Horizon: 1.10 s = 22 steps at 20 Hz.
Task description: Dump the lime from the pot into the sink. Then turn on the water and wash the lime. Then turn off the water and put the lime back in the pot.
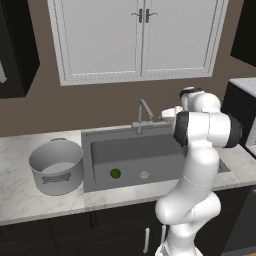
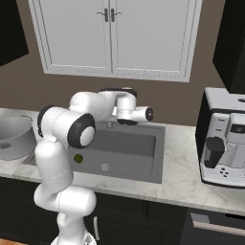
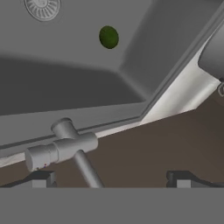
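Observation:
The lime (image 1: 115,173) (image 2: 78,158) (image 3: 108,36) lies on the floor of the sink (image 1: 131,148) (image 2: 139,148), left of the round drain (image 1: 144,175) (image 3: 42,8). On the marble counter left of the basin, the pot (image 1: 56,166) (image 2: 12,136) stands upright with nothing showing inside. My gripper (image 1: 169,114) (image 3: 111,177) hovers just right of the faucet (image 1: 142,116) at the sink's back edge. It is open and holds nothing. In the hand view the faucet's base and lever (image 3: 52,153) sit above and beside the left fingertip.
A coffee machine (image 2: 225,143) stands on the counter right of the sink. White cabinet doors (image 1: 140,35) hang on the brown wall above. My own arm's elbow (image 1: 207,130) rises over the sink's right end.

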Available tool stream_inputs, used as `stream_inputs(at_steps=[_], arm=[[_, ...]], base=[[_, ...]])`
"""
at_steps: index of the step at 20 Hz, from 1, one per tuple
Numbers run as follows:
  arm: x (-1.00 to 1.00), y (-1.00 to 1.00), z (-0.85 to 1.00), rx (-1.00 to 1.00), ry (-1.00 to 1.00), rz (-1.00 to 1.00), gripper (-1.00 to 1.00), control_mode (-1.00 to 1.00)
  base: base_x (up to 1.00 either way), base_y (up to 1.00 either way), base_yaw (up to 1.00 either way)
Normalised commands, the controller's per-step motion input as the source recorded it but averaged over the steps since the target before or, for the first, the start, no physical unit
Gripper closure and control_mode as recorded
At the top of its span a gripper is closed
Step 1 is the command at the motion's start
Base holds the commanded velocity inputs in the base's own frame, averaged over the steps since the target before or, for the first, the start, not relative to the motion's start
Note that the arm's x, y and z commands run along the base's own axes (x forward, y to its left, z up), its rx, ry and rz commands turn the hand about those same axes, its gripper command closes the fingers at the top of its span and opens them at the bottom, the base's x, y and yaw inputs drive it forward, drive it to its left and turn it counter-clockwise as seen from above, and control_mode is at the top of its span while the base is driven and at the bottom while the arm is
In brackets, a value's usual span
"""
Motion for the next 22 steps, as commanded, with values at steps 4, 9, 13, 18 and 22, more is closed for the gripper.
stream_inputs(at_steps=[4,9,13,18,22], arm=[[0.49,0.13,-0.12,0.00,0.04,0.00,-1.00,-1.00],[0.46,0.03,-0.18,0.00,0.04,0.00,-1.00,-1.00],[0.42,0.00,-0.23,0.00,0.03,0.00,-1.00,-1.00],[0.41,0.00,-0.24,0.00,0.03,0.00,-1.00,-1.00],[0.37,0.00,-0.23,0.00,0.01,0.00,-1.00,-1.00]], base=[[0.00,0.00,0.00],[0.00,0.00,0.00],[0.00,0.00,0.00],[0.00,0.00,0.00],[0.00,0.00,0.00]])
